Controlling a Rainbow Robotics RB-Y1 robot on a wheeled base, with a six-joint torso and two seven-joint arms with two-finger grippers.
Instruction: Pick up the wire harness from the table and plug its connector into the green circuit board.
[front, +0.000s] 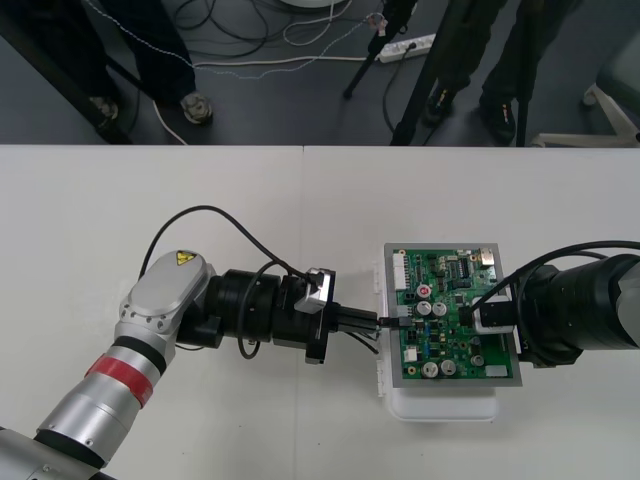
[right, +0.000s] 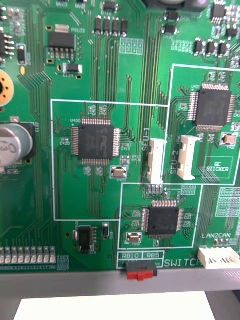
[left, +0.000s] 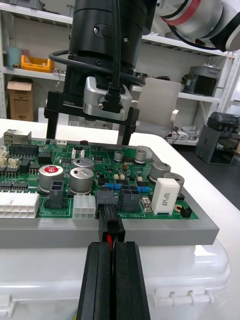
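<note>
L hand (front: 377, 322) is clamped on the wires just behind the harness plug (left: 110, 227), red wire (left: 106, 243) betw. its fingers (left: 95, 280). Plug is at left edge of green board (front: 450, 300), long axis left-right, in line w/ hand. Seated or not: can't tell. Next push prob. straight right. R hand (front: 480, 318), fingers apart, is down just past board's right edge.

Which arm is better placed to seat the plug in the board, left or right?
Left. The left tool is shut on the wires just behind the harness plug at the edge of the green board. The right tool stands at the board's opposite side, off the plug.
</note>
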